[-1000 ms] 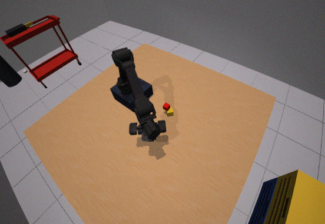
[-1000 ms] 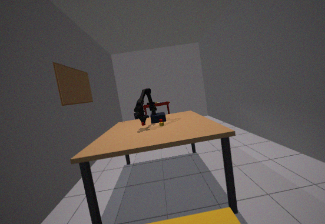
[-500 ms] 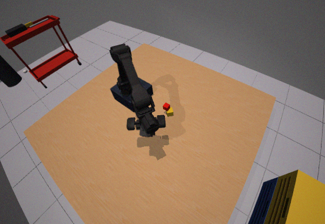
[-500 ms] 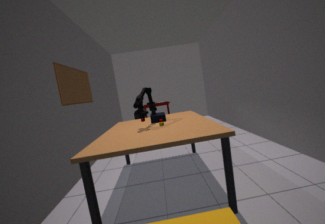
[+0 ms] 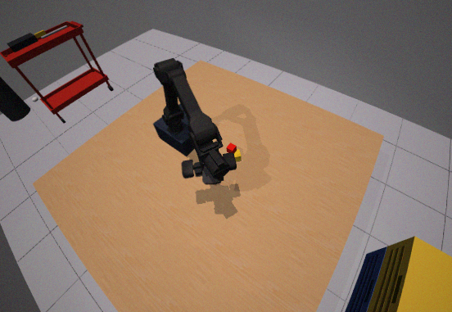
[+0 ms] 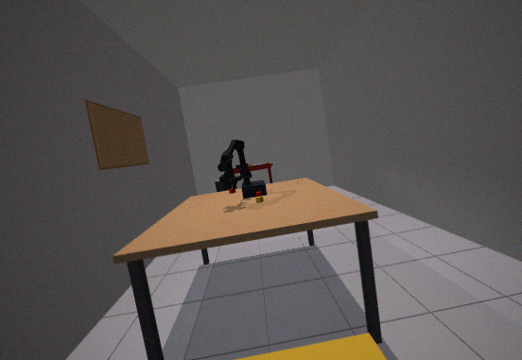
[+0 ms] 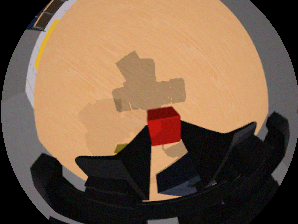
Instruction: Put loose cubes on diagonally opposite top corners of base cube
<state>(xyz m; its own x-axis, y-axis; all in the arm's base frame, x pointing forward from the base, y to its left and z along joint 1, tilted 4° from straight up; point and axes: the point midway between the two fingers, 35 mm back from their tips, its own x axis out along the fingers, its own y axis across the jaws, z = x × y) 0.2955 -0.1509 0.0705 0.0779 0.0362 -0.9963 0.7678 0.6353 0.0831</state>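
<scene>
Well, the biggest thing before me is the broad, pale wood-grained table, its dark legs standing on light floor tiles. Past its edges, well apart from it, stand a red metal two-shelf cart and a yellow and blue box-shaped cabinet. The black jointed robot arm rises from a dark blue block-shaped base, inside the tabletop's edges, with plenty of wood between it and the near edge. Its black two-fingered gripper is clamped on a small red cube, held up above the wood, its shadow lying on the tabletop. Near the gripper, on the side away from the cart, sits the small yellow base cube, also well in from the edges. A second small red cube sits on top of it, off toward one side. From the top view, the arm's wrist reaches close beside that pair, so they are what stands nearest in its way.
</scene>
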